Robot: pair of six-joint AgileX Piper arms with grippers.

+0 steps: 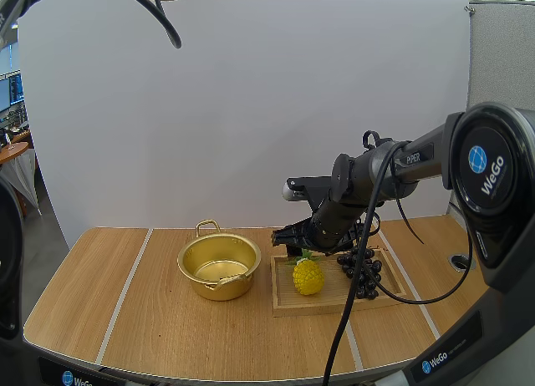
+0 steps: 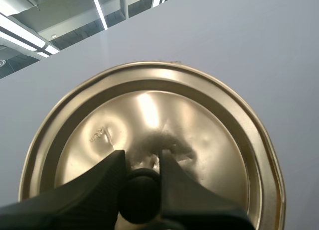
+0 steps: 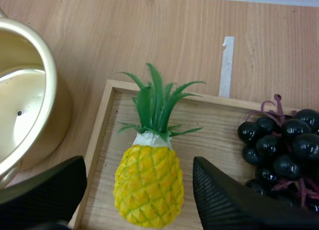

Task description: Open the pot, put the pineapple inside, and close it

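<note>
"WeGo" on the right arm's shoulder cap (image 1: 487,163), "PiPER" along its forearm link (image 1: 415,157)

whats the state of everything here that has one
pot, open, lid off
lid, held up high by its knob
pineapple, in the wooden tray, not gripped
grapes, in the tray beside the pineapple
left tool, shut on the lid's knob
right tool, open, fingers either side of the pineapple

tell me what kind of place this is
Likely a robot lab test bench: a wooden table with a gold pot, a toy pineapple and grapes on a tray, and a robot arm reaching over them.
</note>
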